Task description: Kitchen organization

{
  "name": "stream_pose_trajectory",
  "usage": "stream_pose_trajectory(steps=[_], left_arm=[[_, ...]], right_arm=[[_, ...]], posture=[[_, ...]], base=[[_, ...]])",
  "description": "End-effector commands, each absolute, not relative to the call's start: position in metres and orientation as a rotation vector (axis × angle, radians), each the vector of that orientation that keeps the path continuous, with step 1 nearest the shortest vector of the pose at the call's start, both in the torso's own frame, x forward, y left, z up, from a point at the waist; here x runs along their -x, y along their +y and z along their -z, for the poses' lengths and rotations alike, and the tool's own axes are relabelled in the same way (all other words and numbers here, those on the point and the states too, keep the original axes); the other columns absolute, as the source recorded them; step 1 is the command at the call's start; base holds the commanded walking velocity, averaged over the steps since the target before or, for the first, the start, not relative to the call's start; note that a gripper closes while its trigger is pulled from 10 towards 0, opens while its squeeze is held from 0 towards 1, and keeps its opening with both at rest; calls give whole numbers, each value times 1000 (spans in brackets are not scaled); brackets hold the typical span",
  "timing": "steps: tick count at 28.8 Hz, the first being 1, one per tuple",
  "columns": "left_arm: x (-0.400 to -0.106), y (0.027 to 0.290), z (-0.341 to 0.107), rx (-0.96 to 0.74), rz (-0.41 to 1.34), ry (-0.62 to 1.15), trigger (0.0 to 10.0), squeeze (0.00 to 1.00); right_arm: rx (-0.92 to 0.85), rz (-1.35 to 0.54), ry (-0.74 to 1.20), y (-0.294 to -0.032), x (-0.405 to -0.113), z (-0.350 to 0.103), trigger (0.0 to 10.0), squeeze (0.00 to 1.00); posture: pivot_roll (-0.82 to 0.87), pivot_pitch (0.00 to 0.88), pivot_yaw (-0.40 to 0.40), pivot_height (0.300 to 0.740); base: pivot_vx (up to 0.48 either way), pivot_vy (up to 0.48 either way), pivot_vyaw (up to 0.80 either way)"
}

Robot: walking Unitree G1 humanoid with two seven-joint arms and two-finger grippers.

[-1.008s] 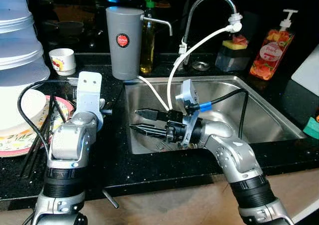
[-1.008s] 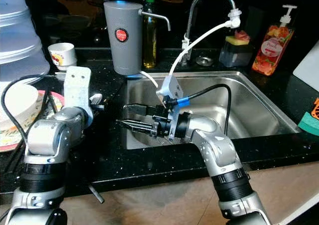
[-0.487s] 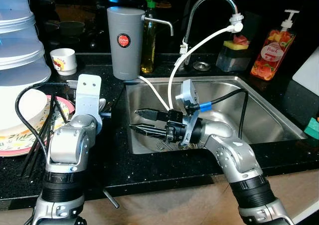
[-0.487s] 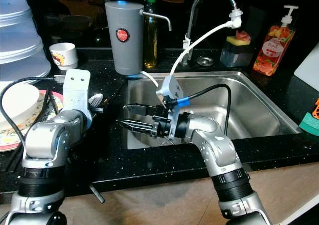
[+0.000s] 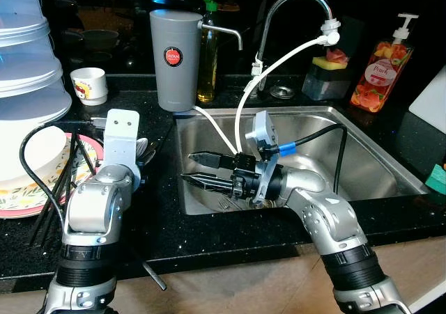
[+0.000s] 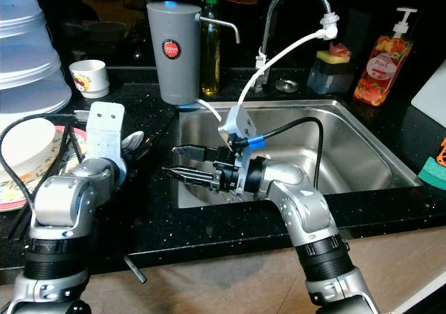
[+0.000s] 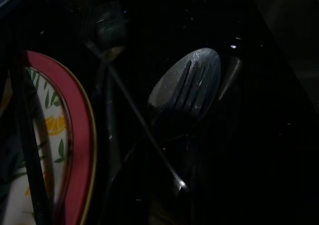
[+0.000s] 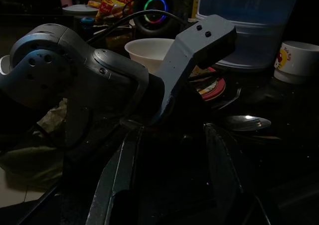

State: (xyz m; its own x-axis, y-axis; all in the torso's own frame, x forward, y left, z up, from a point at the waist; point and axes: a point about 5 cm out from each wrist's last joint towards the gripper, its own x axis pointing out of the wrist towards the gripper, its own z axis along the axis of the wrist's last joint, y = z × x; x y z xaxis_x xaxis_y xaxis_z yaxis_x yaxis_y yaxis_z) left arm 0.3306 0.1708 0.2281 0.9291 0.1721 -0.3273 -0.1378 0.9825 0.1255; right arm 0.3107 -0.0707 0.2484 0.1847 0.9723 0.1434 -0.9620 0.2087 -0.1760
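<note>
A metal spoon with a fork lying across it rests on the black counter, beside a red-rimmed floral plate that holds a white bowl. My left arm reaches over this cutlery; its white wrist mount hides the fingers, and the spoon bowl peeks out beside it. My right gripper hovers open at the left side of the steel sink, fingers pointing at the left arm, nothing between them.
A grey jug, an oil bottle, a faucet with a white hose, a sponge holder and a soap dispenser line the back. Stacked plastic tubs and a small cup stand at the left. Black sticks lean on the plate.
My left wrist has shifted slightly left and down toward the cutlery. The right arm has held still.
</note>
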Motion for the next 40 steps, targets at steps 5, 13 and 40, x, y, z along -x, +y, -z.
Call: stream_pose_trajectory(steps=[5,13,40], left_arm=[[-334,173,-231,-121,-159,330,0,0],[-338,175,-251,-140,-188,230,0,0],[-324,130,-279,206,384,-142,0,0]], right_arm=[[49,-1358,-232,-72,-311,-246,10000,0],[49,-1354,-237,-73,-312,-247,10000,0],[-296,-969,-311,-69,-338,-268,10000,0]], posture=[[-22,45,-34,740],[-22,51,-35,740],[-24,62,-41,740]], base=[[0,0,0],[0,0,0],[0,0,0]])
